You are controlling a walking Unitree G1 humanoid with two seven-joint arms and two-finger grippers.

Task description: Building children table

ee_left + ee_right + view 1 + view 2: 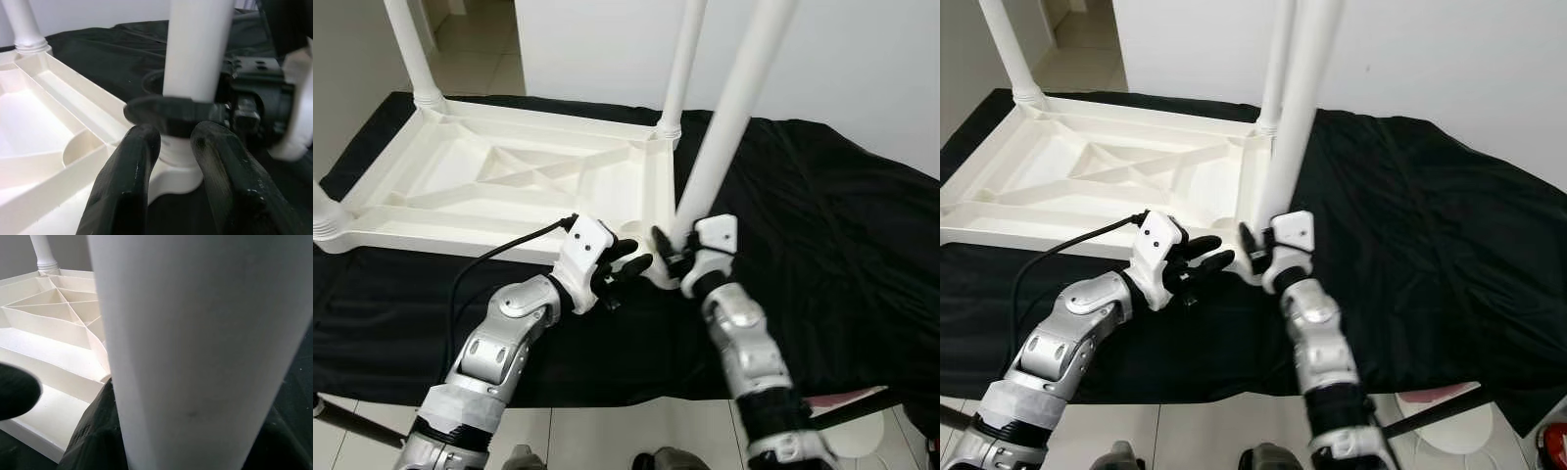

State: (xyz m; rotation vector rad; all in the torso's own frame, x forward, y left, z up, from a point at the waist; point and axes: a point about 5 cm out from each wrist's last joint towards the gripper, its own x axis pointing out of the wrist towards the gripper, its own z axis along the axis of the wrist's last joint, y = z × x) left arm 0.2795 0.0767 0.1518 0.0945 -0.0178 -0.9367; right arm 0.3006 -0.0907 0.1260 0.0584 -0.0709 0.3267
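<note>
A white plastic children's table (509, 181) lies upside down on a black cloth. Its near-right leg (729, 108) stands tilted in the corner socket (656, 269). My right gripper (677, 245) is shut on this leg just above the socket, one black finger (171, 112) wrapping around it. The leg (195, 357) looms close in the right wrist view. My left gripper (636, 256) is open beside the same corner, its fingers (127, 186) apart and pointing at the socket. Further legs stand at the far left (411, 49), the far right (680, 69) and the near left (323, 211).
The black cloth (822, 245) covers the whole work surface, with free room right of the table. A black cable (499, 253) loops from my left wrist. A white wall rises behind, with a doorway (475, 39) at the back left. Tiled floor (607, 436) lies below the front edge.
</note>
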